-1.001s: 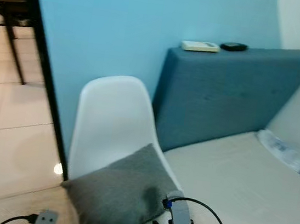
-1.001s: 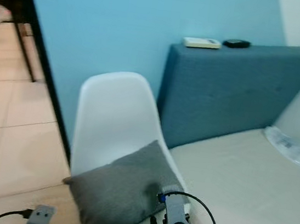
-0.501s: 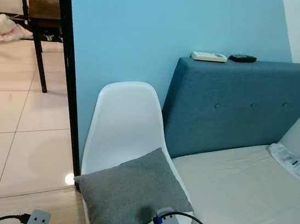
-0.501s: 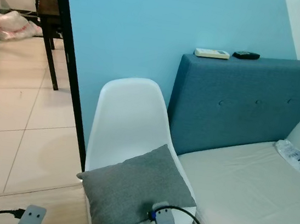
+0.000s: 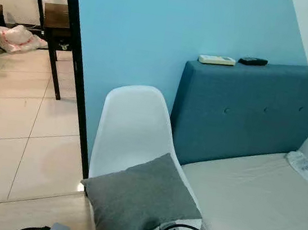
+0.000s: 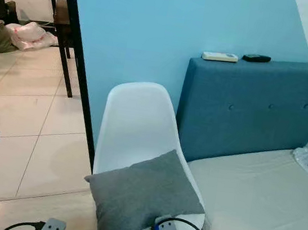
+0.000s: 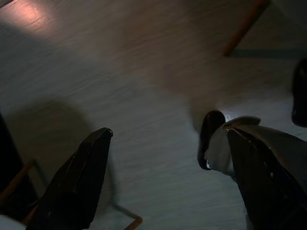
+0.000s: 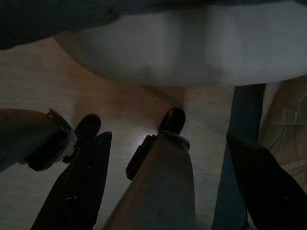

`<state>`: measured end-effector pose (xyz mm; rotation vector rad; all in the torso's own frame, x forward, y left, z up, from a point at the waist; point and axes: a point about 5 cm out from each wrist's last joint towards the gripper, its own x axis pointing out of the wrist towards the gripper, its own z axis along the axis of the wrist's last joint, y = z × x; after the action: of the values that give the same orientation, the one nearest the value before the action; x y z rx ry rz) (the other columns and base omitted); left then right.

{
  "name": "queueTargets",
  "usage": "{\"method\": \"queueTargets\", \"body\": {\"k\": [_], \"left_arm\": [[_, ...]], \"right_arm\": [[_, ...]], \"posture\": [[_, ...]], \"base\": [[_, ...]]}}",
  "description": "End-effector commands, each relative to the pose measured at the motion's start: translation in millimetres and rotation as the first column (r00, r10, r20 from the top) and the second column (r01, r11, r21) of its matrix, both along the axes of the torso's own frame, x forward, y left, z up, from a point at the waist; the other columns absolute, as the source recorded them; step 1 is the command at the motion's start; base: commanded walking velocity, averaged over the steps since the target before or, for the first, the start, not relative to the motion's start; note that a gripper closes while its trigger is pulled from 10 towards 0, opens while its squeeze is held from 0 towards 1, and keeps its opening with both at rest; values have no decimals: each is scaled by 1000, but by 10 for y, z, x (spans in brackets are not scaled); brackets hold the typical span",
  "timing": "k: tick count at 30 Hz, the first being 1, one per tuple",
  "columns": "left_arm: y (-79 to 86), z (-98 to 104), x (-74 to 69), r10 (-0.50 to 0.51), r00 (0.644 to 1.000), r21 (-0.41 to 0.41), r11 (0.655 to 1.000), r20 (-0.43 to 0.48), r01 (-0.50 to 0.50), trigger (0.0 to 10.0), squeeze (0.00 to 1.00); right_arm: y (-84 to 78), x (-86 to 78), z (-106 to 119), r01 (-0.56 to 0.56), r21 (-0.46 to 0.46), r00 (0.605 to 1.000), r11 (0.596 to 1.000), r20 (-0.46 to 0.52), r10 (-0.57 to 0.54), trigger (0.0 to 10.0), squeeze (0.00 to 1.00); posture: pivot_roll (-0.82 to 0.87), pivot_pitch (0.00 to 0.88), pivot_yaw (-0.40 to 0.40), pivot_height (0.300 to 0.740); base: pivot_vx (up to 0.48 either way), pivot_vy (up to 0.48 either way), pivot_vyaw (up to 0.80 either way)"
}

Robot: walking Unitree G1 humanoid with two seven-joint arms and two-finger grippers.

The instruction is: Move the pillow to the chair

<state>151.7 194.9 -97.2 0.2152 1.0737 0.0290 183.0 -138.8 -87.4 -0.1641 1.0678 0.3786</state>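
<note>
The left gripper hangs low over the wooden floor, fingers spread. The grey pillow lies on the white chair seat. The right gripper hangs in front of the seat, fingers spread, empty.

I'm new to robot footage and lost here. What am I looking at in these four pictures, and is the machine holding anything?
This is a walking humanoid robot with two arms, each ending in a pincer of two long black fingers. The two bright pictures come from cameras in its head, looking forward and down. They show a grey pillow lying on the seat of a white chair, beside a bed with a blue headboard. Two remotes rest on top of the headboard. The two dark pictures come from wrist cameras, looking along each pincer's fingers toward the wooden floor. The left pincer and right pincer both hang open, holding nothing.
</note>
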Motion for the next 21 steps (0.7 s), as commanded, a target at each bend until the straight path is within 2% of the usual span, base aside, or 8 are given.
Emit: {"method": "queueTargets", "body": {"k": [1, 7, 21], "left_arm": [[-7, 2, 15, -6, 1000, -22, 1000, -12, 6, 10000, 0], [-80, -22, -24, -50, 998, -44, 998, -33, 48, 10000, 0], [-80, -38, -70, -3, 999, -70, 998, -35, 0, 10000, 0]], "right_arm": [[-7, -27, -14, 10, -5, 1000, 1000, -15, -10, 10000, 0], [-37, -101, -48, 10, -15, 999, 1000, -35, -10, 10000, 0], [-60, -159, -73, -30, -46, 998, 999, -56, 27, 10000, 0]], "posture": [[126, 0, -53, 740], [113, 0, -52, 740], [135, 0, -74, 740]], "base": [[0, 0, 0], [0, 0, 0], [0, 0, 0]]}}
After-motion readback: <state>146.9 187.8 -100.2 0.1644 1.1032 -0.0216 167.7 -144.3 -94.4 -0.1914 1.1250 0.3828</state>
